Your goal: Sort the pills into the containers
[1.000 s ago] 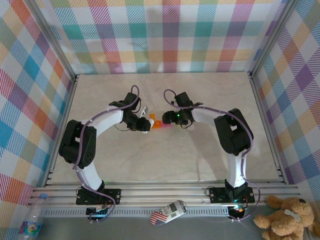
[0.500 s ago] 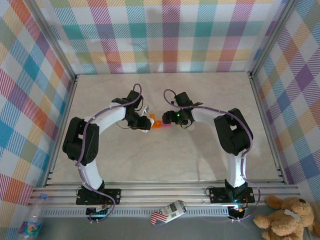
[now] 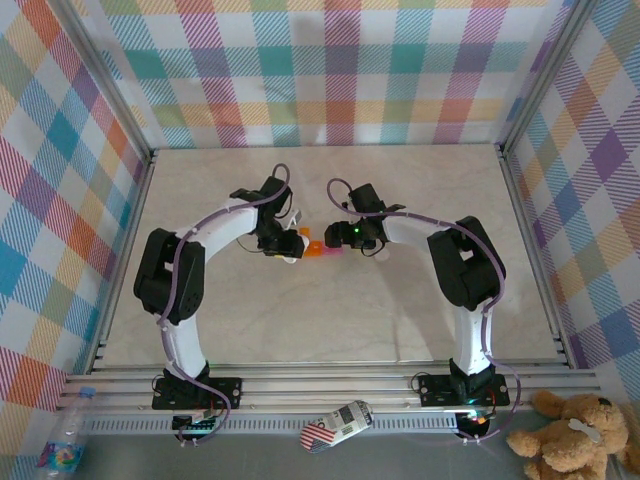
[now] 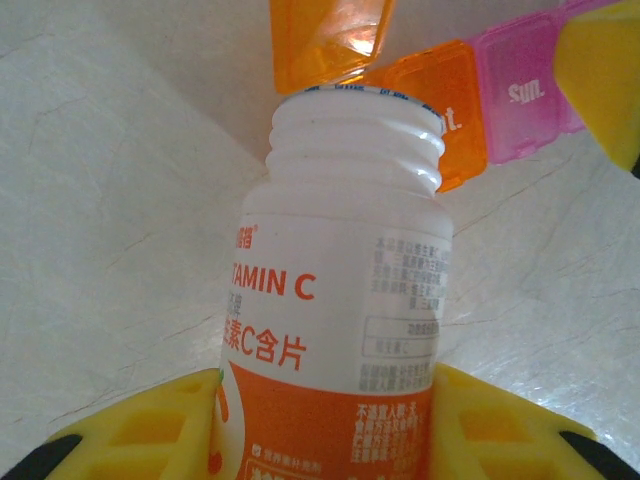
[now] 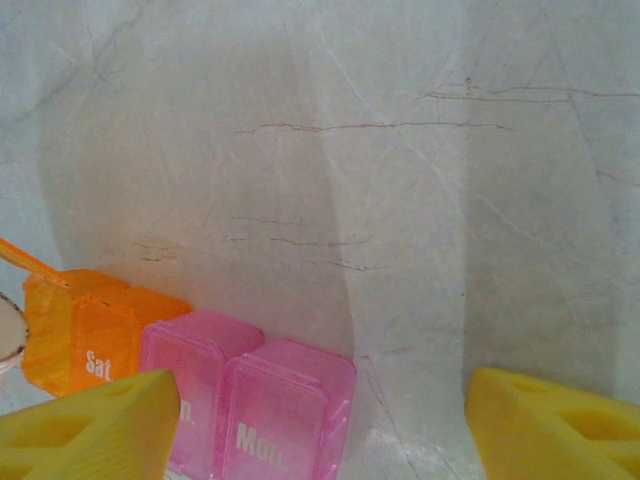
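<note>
Room lies open all round the containers [image 3: 322, 249], a short strip of one orange box and several pink ones near the middle of the tabletop [image 3: 330, 330]. Bare pale surface runs out from the strip on every side to the metal rails [image 3: 128, 250] and checked walls [image 3: 340, 80], both well apart from it. Just beside the strip's orange end, the left hand [image 3: 285, 243] pinches the lower body of a white bottle [image 4: 345, 260] with an orange label, one finger on each flank. The bottle is capless and its threaded mouth is close to the orange box, whose lid [image 4: 330, 40] stands raised. At the strip's pink end the right hand [image 5: 320, 430] is spread wide and grips nothing. One finger [image 5: 90, 420] is just beside the pink boxes, perhaps touching them, and the other is well apart from them.
</note>
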`<act>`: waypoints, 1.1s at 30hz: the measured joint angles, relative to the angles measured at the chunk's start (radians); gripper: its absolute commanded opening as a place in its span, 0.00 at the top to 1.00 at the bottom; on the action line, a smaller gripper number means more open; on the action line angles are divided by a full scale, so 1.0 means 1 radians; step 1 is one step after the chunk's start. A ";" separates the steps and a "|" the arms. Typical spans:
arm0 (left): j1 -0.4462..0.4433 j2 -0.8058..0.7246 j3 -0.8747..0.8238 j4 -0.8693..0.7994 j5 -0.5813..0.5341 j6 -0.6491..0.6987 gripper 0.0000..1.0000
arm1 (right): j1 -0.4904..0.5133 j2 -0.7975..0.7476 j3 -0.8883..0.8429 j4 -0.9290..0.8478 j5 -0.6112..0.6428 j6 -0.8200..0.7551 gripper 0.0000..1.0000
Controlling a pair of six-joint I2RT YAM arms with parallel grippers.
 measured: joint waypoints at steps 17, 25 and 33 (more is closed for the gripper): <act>-0.028 0.082 0.124 -0.110 -0.060 0.014 1.00 | 0.000 0.001 0.000 0.000 0.002 0.000 0.24; -0.056 0.096 0.167 -0.171 -0.114 0.033 1.00 | 0.000 0.002 0.001 0.000 0.002 0.000 0.24; -0.063 0.100 0.196 -0.203 -0.150 0.050 1.00 | 0.000 0.002 0.001 -0.002 0.002 0.000 0.24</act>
